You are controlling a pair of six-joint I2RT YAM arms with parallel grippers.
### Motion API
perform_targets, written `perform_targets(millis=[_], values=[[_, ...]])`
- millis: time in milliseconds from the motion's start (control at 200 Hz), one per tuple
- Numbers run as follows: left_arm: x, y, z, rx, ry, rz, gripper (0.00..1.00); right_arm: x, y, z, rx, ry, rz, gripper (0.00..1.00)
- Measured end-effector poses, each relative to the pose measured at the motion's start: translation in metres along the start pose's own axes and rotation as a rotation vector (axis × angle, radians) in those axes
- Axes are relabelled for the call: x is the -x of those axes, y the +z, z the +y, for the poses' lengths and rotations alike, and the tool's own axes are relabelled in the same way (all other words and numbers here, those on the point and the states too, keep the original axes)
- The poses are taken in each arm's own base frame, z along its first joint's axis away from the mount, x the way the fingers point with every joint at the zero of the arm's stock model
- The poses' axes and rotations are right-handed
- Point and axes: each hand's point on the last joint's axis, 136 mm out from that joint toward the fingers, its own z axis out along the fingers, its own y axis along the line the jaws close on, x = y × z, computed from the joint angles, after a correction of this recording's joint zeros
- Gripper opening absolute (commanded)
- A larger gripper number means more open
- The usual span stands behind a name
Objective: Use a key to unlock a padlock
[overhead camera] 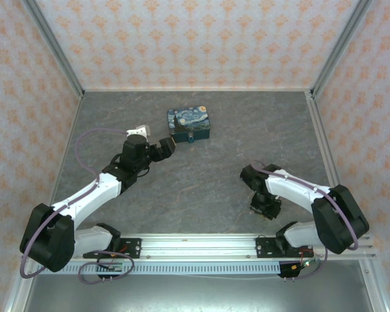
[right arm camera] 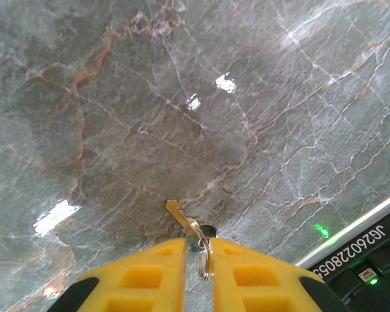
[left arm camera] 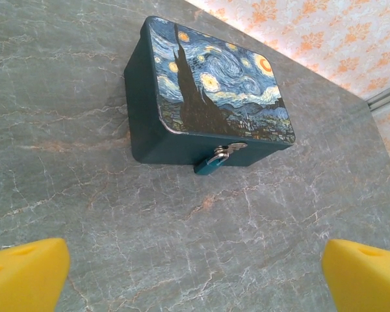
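The tiny teal padlock [left arm camera: 208,166] hangs by its thin metal shackle from the front clasp of a Starry Night tin [left arm camera: 208,97], and it is a small dot on the tin's near side [overhead camera: 191,138] from above. My left gripper [left arm camera: 195,273] is open, its yellow fingertips [left arm camera: 26,273] wide apart over bare tabletop just short of the tin [overhead camera: 188,123]. My right gripper [right arm camera: 197,250] points down at the table near its base [overhead camera: 265,207]. Its jaws are still slightly open around the head and ring of a small brass key [right arm camera: 182,218], whose blade sticks out forward on the tabletop.
The grey marble-patterned tabletop [overhead camera: 214,175] is walled by patterned panels on three sides. An aluminium rail [overhead camera: 201,244] with the arm bases runs along the near edge, close behind the right gripper.
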Motion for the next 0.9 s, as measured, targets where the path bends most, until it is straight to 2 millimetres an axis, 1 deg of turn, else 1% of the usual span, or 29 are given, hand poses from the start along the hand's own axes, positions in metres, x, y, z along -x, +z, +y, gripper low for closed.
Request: perform_targets(millis=[85, 105, 150, 200, 435, 536, 601, 671, 716, 811, 901], values=[[-0.001, 0.0, 0.001, 0.004, 0.006, 0.005, 1.0, 0.0, 0.001, 0.0, -0.006, -0.005, 0.003, 0.16], [-0.001, 0.0, 0.001, 0.005, 0.006, 0.005, 1.0, 0.0, 0.001, 0.0, -0.008, -0.005, 0.004, 0.12], [-0.002, 0.0, 0.002, 0.007, 0.007, 0.008, 1.0, 0.0, 0.001, 0.0, -0.013, -0.014, 0.006, 0.08], [-0.002, 0.0, 0.002, 0.009, 0.007, 0.01, 1.0, 0.0, 0.001, 0.0, -0.016, -0.013, 0.008, 0.0], [0.002, -0.008, 0.0, 0.006, 0.017, -0.007, 1.0, 0.0, -0.001, 0.004, -0.003, -0.027, 0.01, 0.0], [0.004, -0.012, -0.001, 0.003, 0.017, -0.011, 1.0, 0.005, -0.008, 0.012, 0.055, -0.03, -0.019, 0.0], [0.007, -0.015, -0.004, -0.003, 0.013, -0.016, 1.0, 0.012, -0.022, 0.025, 0.14, -0.045, -0.063, 0.0], [0.012, -0.018, -0.008, -0.016, -0.004, -0.025, 1.0, 0.024, -0.046, 0.046, 0.265, -0.076, -0.131, 0.0], [0.016, -0.021, -0.013, -0.029, -0.023, -0.031, 1.0, 0.032, -0.066, 0.062, 0.357, -0.104, -0.186, 0.0], [0.023, -0.023, -0.023, -0.061, -0.093, -0.028, 1.0, 0.047, -0.111, 0.09, 0.516, -0.176, -0.298, 0.0], [0.027, -0.026, -0.033, -0.088, -0.193, -0.009, 0.97, 0.057, -0.151, 0.113, 0.64, -0.262, -0.388, 0.0]])
